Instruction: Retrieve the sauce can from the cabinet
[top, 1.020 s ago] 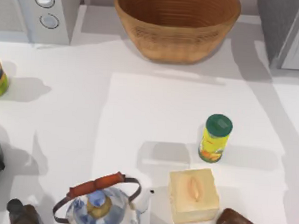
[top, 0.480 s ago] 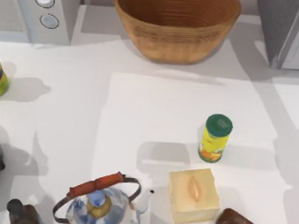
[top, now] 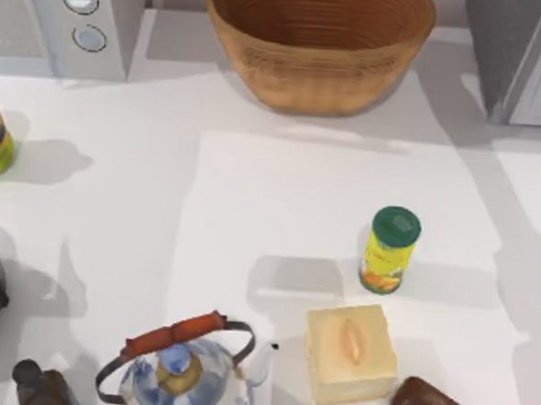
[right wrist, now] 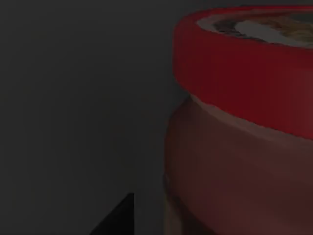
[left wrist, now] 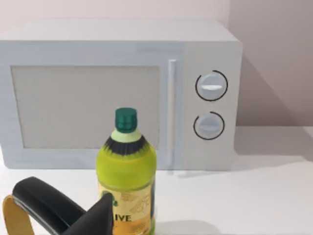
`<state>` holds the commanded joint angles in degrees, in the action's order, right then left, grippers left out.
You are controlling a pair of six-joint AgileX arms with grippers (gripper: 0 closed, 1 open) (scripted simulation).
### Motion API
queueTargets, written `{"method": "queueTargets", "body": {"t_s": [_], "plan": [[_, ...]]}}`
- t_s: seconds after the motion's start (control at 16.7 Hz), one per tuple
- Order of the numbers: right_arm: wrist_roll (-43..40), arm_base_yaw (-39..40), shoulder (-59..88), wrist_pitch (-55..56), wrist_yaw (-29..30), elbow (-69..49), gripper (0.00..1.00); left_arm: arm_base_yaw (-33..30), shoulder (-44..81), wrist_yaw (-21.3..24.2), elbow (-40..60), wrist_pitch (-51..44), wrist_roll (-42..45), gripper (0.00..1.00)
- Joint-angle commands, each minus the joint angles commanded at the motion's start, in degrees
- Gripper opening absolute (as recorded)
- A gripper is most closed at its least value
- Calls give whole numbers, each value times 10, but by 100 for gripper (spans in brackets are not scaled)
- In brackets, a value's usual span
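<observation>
In the dim right wrist view we see the sauce can [right wrist: 244,122], a small cylinder with a red rim, a brownish body and a pale printed top, standing very close to our right camera against a dark grey surface. A black tip [right wrist: 115,218] shows in the lower part of that view, but we cannot tell if our right gripper is apart, together or touching the can.

In the left wrist view a green-yellow bottle with a dark green cap [left wrist: 127,176] stands on the white counter [left wrist: 254,196], in front of a white microwave oven with two round dials [left wrist: 122,93]. A black finger [left wrist: 49,208] shows beside the bottle; we cannot tell how far our left gripper is open.

From above, a yellow can with a green lid [top: 390,249] stands toward the right side of the counter, a woven brown basket [top: 319,42] at the far edge, and a grey cabinet [top: 523,57] at the far right corner.
</observation>
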<state>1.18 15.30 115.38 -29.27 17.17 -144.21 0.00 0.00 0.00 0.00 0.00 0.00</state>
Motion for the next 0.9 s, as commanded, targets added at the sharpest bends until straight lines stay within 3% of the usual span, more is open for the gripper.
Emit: {"method": "queueTargets", "body": {"t_s": [0.54, 0.9], "plan": [[0, 0, 0, 0, 0, 0, 2, 0, 0, 0, 0, 0, 0, 100], [0, 0, 0, 0, 0, 0, 0, 0, 0, 0, 0, 0, 0, 100]]}}
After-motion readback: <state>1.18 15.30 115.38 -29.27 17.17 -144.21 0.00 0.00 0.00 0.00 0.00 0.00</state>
